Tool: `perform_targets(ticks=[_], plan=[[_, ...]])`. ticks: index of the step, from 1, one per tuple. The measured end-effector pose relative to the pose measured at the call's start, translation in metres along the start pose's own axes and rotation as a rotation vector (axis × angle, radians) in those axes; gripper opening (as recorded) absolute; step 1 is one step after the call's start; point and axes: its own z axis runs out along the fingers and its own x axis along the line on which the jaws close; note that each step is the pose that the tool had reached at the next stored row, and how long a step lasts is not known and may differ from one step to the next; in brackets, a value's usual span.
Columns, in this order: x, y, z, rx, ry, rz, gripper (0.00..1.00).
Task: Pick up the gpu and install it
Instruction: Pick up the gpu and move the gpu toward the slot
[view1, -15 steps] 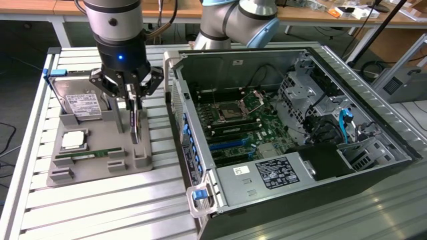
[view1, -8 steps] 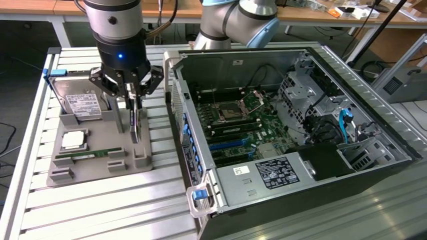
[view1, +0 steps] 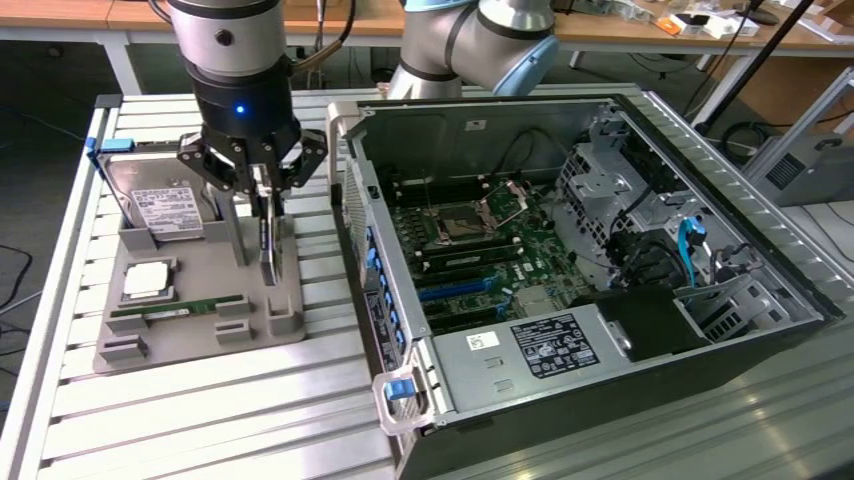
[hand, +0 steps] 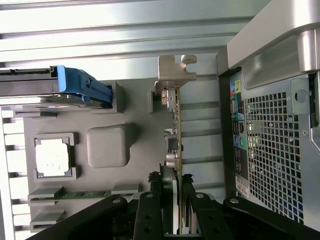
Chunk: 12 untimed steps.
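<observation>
One pincer (view1: 264, 200) hangs over the grey tray (view1: 187, 335) on the slatted metal desk (view1: 200, 420), at the exterior view's left, and its two fingers are clamped on the top edge of the graphics card (view1: 272, 250). The card hangs upright above the side of the tray nearest the computer case (view1: 561, 260), which lies open just beside it. In the wrist view the pincer (hand: 177, 192) presses the thin graphics card (hand: 175, 135) from both sides, and the card's silver end bracket (hand: 175, 72) points away from the camera, close to the case's perforated back panel (hand: 270, 145). The card's lower edge is clear of the tray. Elsewhere on the tray rest a hard drive (view1: 160, 205) with a blue frame, a square processor chip (view1: 147, 282) and a narrow green memory stick (view1: 180, 308).
</observation>
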Motion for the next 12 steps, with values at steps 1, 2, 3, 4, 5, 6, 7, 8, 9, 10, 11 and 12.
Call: perform_targets(ticks=[1,2,3,4,5,6,7,8,9,10,11,12], plan=[[0.0,0.0,-0.0002,0.0,0.0,0.0,0.27],[0.0,0.0,-0.0004,0.0,0.0,0.0,0.27],[0.0,0.0,-0.0006,0.0,0.0,0.0,0.27],[0.0,0.0,-0.0008,0.0,0.0,0.0,0.27],[0.0,0.0,-0.001,0.0,0.0,0.0,0.27],[0.0,0.0001,-0.0013,0.0,-0.0001,0.0,0.27],[0.0,0.0001,-0.0018,0.0,0.0,0.0,0.27],[-0.0001,0.0001,-0.0022,0.0,0.0,0.0,0.27],[-0.0001,0.0001,-0.0025,-0.0001,-0.0001,0.0,0.27],[-0.0001,0.0001,-0.0027,0.0,0.0,0.0,0.27],[-0.0001,0.0001,-0.0029,0.0,0.0,0.0,0.27],[-0.0001,0.0001,-0.0031,0.0001,0.0,0.0,0.27]])
